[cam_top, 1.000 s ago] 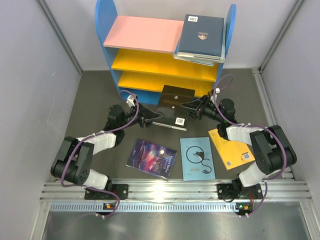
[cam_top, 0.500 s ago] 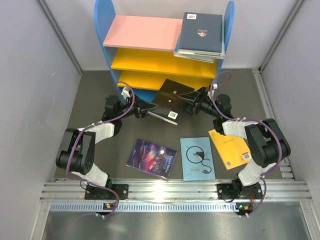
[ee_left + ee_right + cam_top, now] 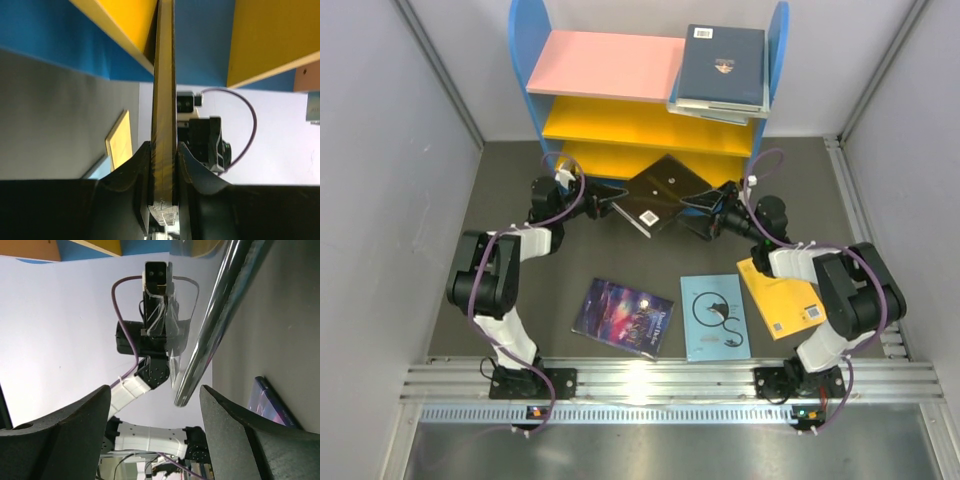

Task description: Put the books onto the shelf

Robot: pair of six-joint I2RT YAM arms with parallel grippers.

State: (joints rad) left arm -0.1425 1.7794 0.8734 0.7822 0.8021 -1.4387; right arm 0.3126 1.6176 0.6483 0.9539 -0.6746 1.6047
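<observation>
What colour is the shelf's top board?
The top board is pink; best in the top view.

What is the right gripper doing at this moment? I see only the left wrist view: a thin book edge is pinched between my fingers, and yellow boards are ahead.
Observer: The right gripper is open; a corner of the black book lies inside it, with a gap on each side.
Operator: How many books lie on the table?
Observer: Three: a purple galaxy book, a light blue book with a black swirl, and a yellow-orange book.
Operator: Is any book already on the shelf?
Observer: Yes, a stack at the right end of the pink top board, a dark navy book uppermost.
</observation>
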